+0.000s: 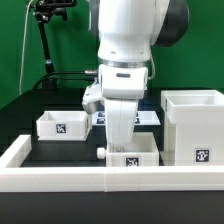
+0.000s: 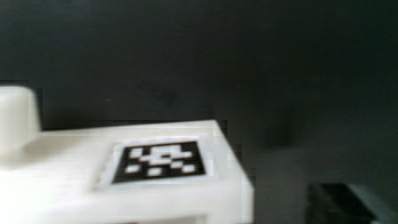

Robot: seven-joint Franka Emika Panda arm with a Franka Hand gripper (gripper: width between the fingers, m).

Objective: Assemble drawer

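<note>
In the exterior view my gripper (image 1: 122, 143) hangs straight down over a small open-topped white tray (image 1: 135, 158) that sits against the low front wall. In the wrist view this tray (image 2: 164, 165) fills the near corner, its black-and-white tag facing the camera. One dark finger (image 2: 356, 200) shows beside the tray with a gap of dark table between them, so the jaws stand open and hold nothing. A second small tray (image 1: 60, 125) rests at the exterior view's left. The tall box-shaped shell (image 1: 195, 125) stands at the exterior view's right.
A long low white rim wall (image 1: 60, 170) runs along the front and up the exterior view's left side. The marker board (image 1: 152, 117) lies flat behind the arm. A black stand (image 1: 45, 45) rises at the back left. A short white knob (image 2: 15, 115) sticks out from the near tray's left side.
</note>
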